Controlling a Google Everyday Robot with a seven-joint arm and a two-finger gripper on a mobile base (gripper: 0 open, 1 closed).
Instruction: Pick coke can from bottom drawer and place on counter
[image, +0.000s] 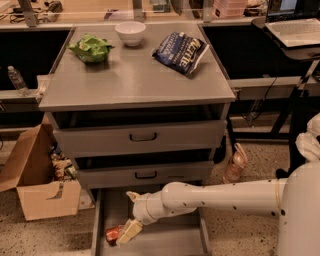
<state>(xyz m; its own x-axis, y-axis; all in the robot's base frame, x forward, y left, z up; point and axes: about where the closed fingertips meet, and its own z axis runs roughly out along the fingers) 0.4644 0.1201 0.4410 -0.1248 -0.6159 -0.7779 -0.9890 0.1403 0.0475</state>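
Note:
The coke can lies on its side in the open bottom drawer, near its left rail. My gripper reaches down into the drawer from the right, with its cream fingers right at the can's right end. The fingers partly cover the can. The grey counter is the cabinet top above.
On the counter sit a green bag, a white bowl and a blue chip bag. An open cardboard box stands left of the cabinet. A pinkish plastic bottle stands on the floor to the right.

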